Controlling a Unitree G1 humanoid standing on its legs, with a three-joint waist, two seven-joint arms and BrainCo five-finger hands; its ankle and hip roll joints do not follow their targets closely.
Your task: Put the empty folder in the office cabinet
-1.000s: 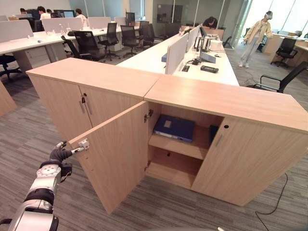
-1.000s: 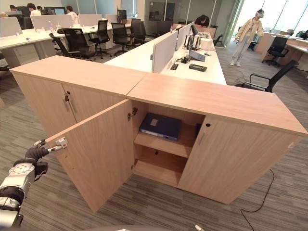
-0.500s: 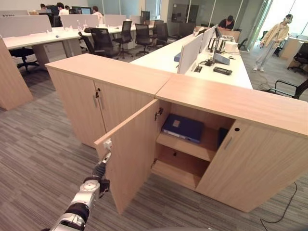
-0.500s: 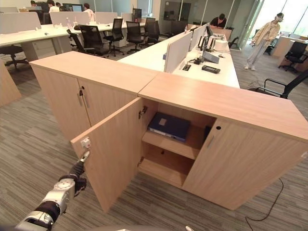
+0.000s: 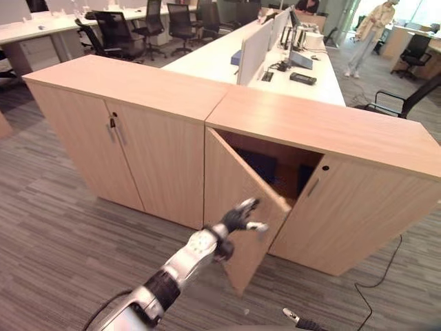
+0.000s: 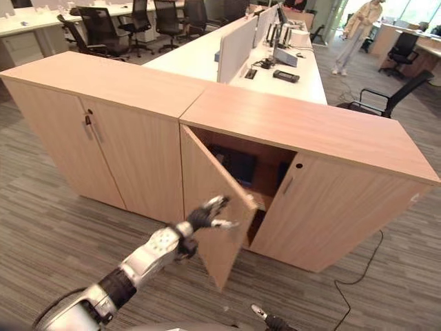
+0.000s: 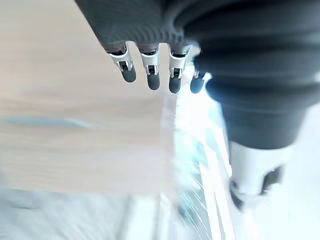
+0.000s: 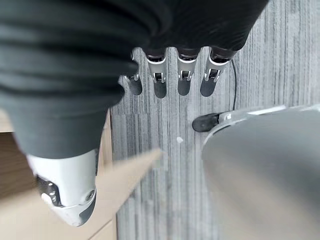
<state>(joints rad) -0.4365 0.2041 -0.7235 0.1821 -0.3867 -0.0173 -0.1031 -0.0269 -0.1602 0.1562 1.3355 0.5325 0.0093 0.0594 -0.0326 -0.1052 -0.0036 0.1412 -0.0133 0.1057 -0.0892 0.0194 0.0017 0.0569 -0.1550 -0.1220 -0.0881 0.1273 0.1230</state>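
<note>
A humanoid robot's left hand (image 5: 239,217) pushes against the outer face of the cabinet door (image 5: 234,196), close to the door's free edge, its fingers straight and relaxed with nothing in their grasp; in the left wrist view the dark-tipped fingers (image 7: 152,80) stand in a row before the pale wood of the door. The door stands partly ajar on the right-hand unit of a low wooden office cabinet (image 5: 344,138), which runs along the end of a row of white desks (image 5: 220,62). The blue folder (image 5: 258,164) lies flat on the shelf inside, dim in the shade of the opening and half screened by the door, so it sits behind the panel and well in from the hand, with the door between the two. The neighbouring door (image 5: 337,221) of the same unit is closed, as are the two doors of the cabinet unit (image 5: 117,145) to the left. The right hand (image 8: 175,75) hangs over grey striped carpet (image 8: 260,55), its fingers straight and holding nothing. Beyond the cabinet, black office chairs (image 5: 114,31) stand at the desks, and a person (image 5: 368,27) in light clothing stands far off by the windows.
</note>
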